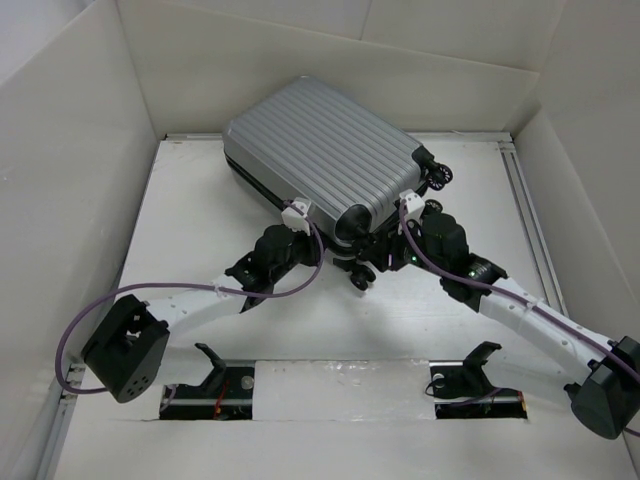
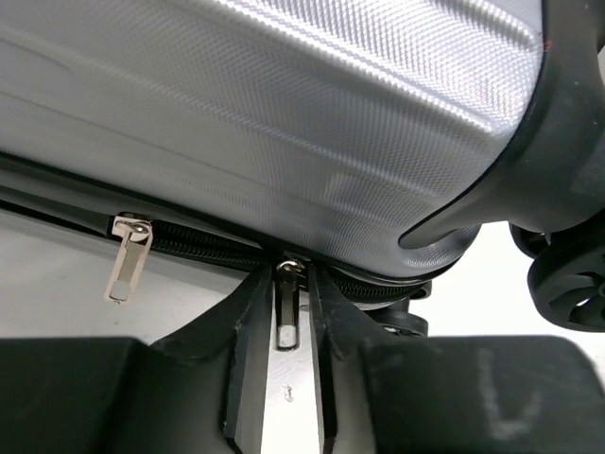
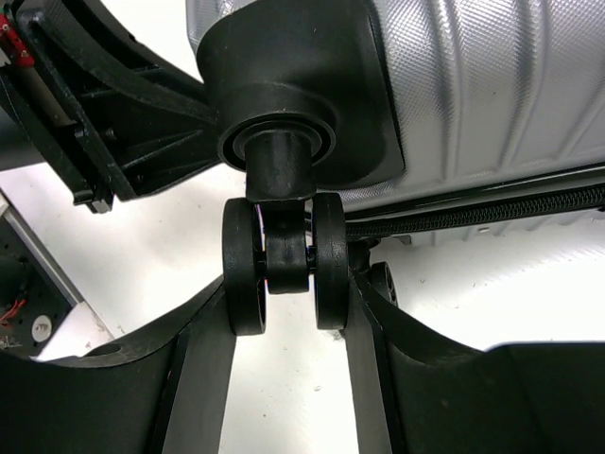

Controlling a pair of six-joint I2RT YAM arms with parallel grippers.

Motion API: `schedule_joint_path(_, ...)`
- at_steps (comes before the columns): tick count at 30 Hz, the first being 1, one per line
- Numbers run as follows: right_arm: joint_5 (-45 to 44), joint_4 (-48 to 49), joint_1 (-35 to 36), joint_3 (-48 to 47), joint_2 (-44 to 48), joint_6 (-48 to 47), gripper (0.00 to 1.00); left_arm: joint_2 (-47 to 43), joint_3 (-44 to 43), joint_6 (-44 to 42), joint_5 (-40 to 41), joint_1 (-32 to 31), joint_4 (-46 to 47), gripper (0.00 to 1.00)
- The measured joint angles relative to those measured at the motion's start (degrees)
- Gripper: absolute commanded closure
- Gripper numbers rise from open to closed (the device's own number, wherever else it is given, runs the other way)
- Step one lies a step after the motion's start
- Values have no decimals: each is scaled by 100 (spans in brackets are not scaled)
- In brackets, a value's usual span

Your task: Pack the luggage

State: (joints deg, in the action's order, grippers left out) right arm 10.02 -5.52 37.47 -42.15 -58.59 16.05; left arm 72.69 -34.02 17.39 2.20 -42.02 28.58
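Luggage (image 1: 325,150): lies flat on the white surface (image 1: 200,220), toward the far middle, turned at an angle. Ribbed silver shell faces up. The shell halves sit together. The wheel end points to the right and near side. One far spinner wheel (image 1: 437,177) sticks out past the right corner.

Left arm: reaches in from the near left to the near long edge of the case. The left pincer (image 1: 300,212) sits at the seam. In the left wrist view, the left pincer (image 2: 286,305) has its fingers (image 2: 248,322) drawn nearly together. A metal zipper pull (image 2: 286,312) hangs straight down in the slim gap, not yet pinched. Black zipper track (image 2: 189,241) runs along the seam under the shell. A second pull (image 2: 128,257) hangs free further left on the same track, well apart from the fingers.

Right arm: reaches in from the near right to the near wheel corner; right pincer (image 1: 383,252) is at that corner. In the right wrist view, the right pincer (image 3: 288,284) is set wide, and a twin black caster wheel (image 3: 285,270) stands between the fingertips (image 3: 219,326). Each fingertip lies against an outer face of the wheel, so the wheel is clamped. The wheel stem goes up into the black corner housing (image 3: 284,76). The zipper track runs off to the right.
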Motion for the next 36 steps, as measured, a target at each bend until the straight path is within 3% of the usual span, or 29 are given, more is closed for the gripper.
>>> schedule_joint_path(2, 0, -2, 0, -13, 0, 2, 100, 2, -2, 2, -57, 2, 15, 100)
schedule_joint_path(16, 7, -4, 7, -11, 57, 26, 100, -337, 238, 170, 177, 52, -42, 100)
schedule_joint_path(23, 133, -59, -90, 63, 212, 46, 100, -621, 302, 704, 1051, 758, -654, 100)
schedule_joint_path(27, 221, -210, -181, 96, 380, 44, 100, -876, 304, 1001, 1565, 1469, -1095, 100)
schedule_joint_path(32, 291, -264, -188, 107, 420, 44, 100, -1222, 330, 1270, 1620, 1563, -1097, 100)
schedule_joint_path(34, 310, -264, -188, 116, 424, 55, 99, -1460, 431, 1342, 1419, 1558, -1060, 71)
schedule_joint_path(36, 310, -251, -168, 151, 457, 83, 96, -1847, 573, 1467, 1185, 1499, -1091, 50)
